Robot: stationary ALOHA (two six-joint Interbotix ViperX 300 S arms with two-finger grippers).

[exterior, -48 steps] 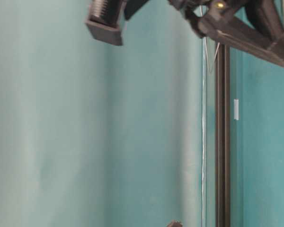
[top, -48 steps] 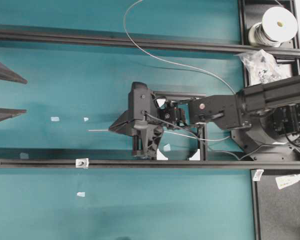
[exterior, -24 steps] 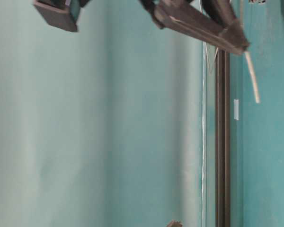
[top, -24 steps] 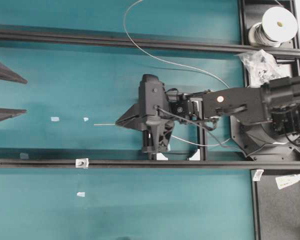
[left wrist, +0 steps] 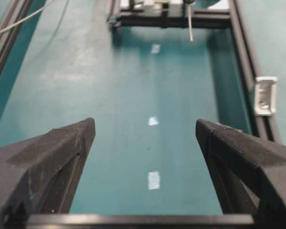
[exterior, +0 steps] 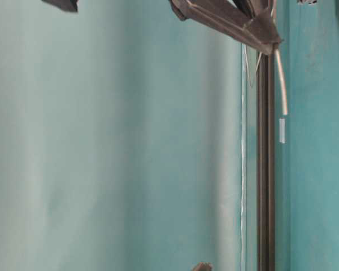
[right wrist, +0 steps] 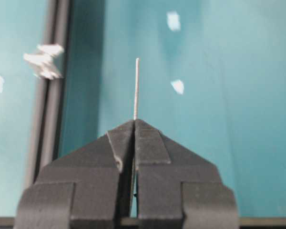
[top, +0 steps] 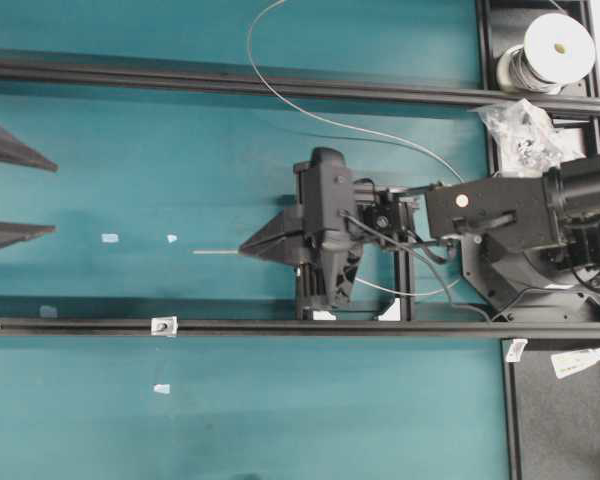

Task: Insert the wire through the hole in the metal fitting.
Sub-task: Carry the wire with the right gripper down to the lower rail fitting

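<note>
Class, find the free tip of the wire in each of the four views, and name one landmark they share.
Overhead: wire tip, centre-left.
Table-level: top right.
Left wrist: top centre.
Right wrist: upper middle, above the right gripper.
Shared landmark: the black rail.

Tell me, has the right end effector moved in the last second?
Yes. The right end effector has drawn back rightward, away from the metal fitting on the rail.

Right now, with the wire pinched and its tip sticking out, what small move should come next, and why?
Probably swing the right gripper toward the metal fitting on the rail: the wire tip points left over bare mat, not at it.
</note>
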